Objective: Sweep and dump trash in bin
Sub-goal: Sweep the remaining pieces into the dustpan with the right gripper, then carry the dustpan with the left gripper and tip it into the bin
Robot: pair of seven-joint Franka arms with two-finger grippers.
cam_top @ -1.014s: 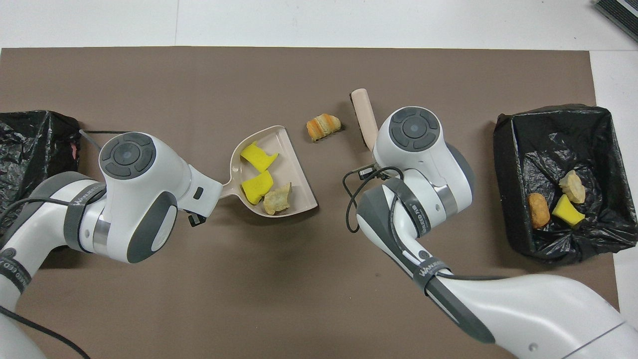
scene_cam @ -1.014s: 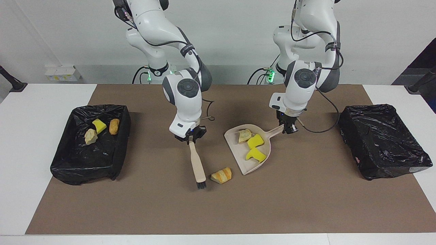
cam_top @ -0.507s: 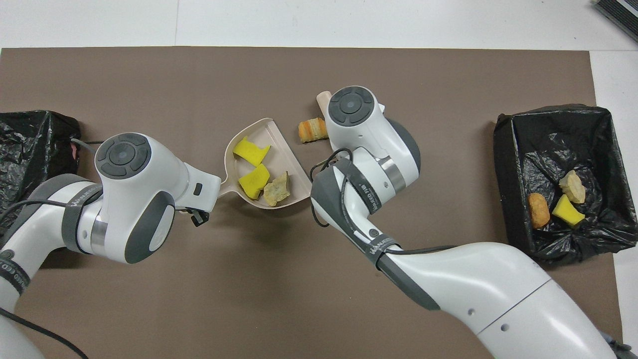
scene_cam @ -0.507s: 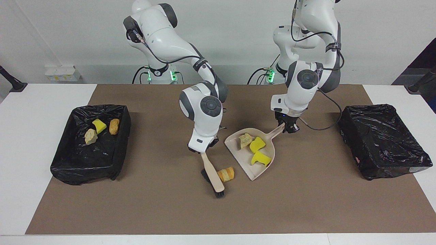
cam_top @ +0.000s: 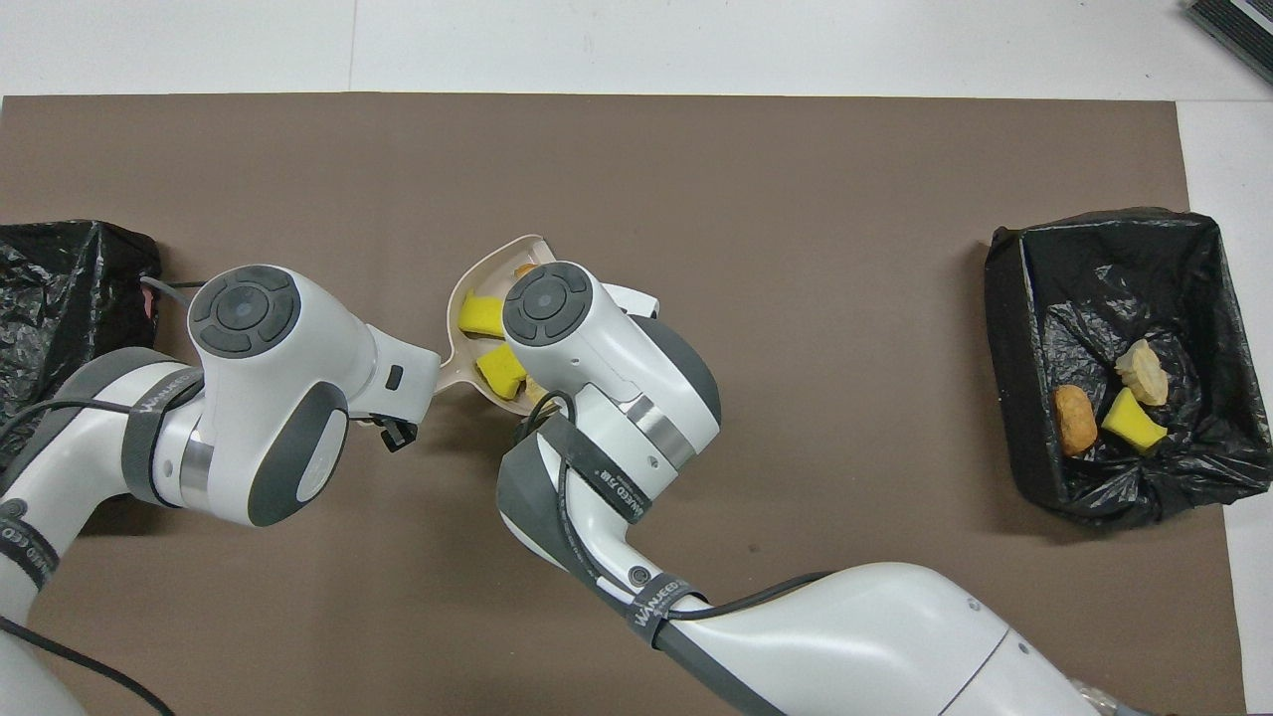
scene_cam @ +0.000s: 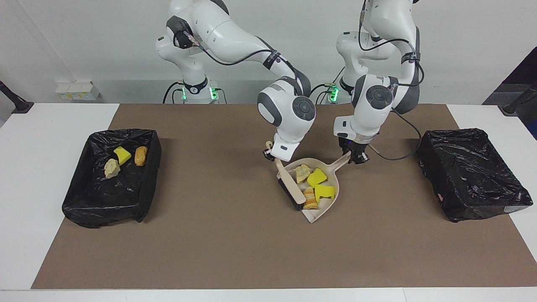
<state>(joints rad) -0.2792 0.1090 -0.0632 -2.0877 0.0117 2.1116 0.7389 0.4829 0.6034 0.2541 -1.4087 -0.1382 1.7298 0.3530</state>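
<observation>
My left gripper [scene_cam: 355, 157] is shut on the handle of the beige dustpan [scene_cam: 322, 211], which rests on the brown mat. Four trash chunks lie in the pan: a beige one [scene_cam: 301, 173], two yellow ones [scene_cam: 316, 177] [scene_cam: 325, 192] and an orange-brown one [scene_cam: 310, 200]. My right gripper [scene_cam: 272, 154] is shut on the handle of the wooden brush [scene_cam: 289, 186], whose dark bristles lie at the pan's open side against the orange-brown chunk. In the overhead view my right wrist covers most of the dustpan [cam_top: 467, 288]; two yellow chunks show.
A black-lined bin [scene_cam: 105, 205] at the right arm's end holds three chunks: yellow [scene_cam: 122, 154], orange-brown [scene_cam: 141, 155] and beige [scene_cam: 111, 167]. It also shows in the overhead view [cam_top: 1004, 328]. A second black-lined bin [scene_cam: 474, 201] stands at the left arm's end, with nothing showing inside.
My right arm swept the brush toward the left arm's end and pushed the orange-brown chunk off the mat into the dustpan. The dustpan turned slightly.
</observation>
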